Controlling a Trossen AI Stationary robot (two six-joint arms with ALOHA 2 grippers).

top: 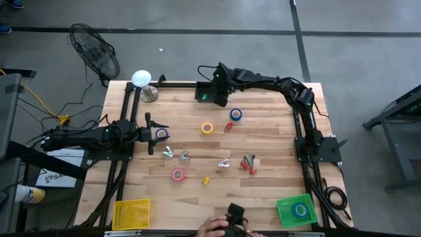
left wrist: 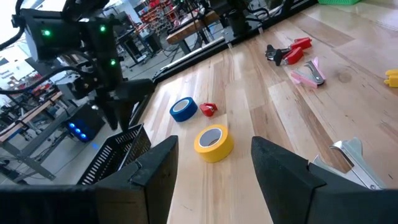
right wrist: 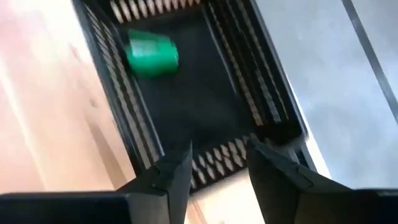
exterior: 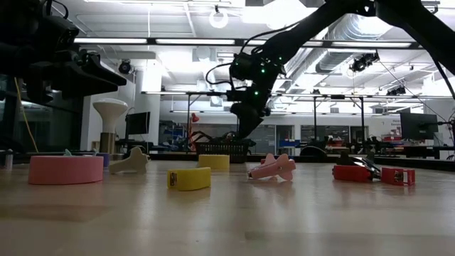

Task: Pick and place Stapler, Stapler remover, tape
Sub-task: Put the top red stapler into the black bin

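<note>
Right gripper [top: 212, 92] above black basket [top: 209, 93] at top centre, fingers parted and empty, green object [right wrist: 152, 55] inside basket, left gripper [top: 155, 133] at centre left, fingers apart above and beside purplish-blue tape [top: 162, 134], yellow tape [top: 207, 128] mid-table, blue tape [top: 235, 114] above right of it, pink tape [top: 177, 174] lower centre.

A black slotted basket [right wrist: 205, 93] is seen from above past the right gripper [right wrist: 217, 171], whose two dark fingers [right wrist: 171, 177] are held apart with a clear gap between them and nothing gripped. A green object [right wrist: 152, 55] (its outline blurred, its kind not to be told) is caught inside the basket near one end wall. Pale wooden tabletop [right wrist: 43, 124] is shown along one side of the basket, grey floor [right wrist: 336, 74] along the other.
</note>
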